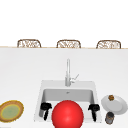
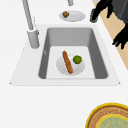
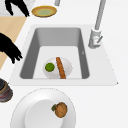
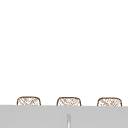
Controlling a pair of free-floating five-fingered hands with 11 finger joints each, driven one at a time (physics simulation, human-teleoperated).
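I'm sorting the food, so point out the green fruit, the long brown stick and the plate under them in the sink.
green fruit (image 2: 77, 59), left side view, its round top.
long brown stick (image 2: 67, 61), left side view, mid-length.
plate (image 2: 60, 67), left side view, bare left part.

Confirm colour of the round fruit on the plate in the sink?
Green; the fruit shows best in the left side view.

White counter (image 1: 22, 72) carries sink (image 1: 41, 86) with faucet (image 1: 67, 72). Yellow-rimmed plate (image 1: 11, 110) on counter at left. White plate (image 1: 120, 106) at right, brown food (image 1: 111, 97) on it. Dark jar (image 1: 109, 117) just beside that plate.
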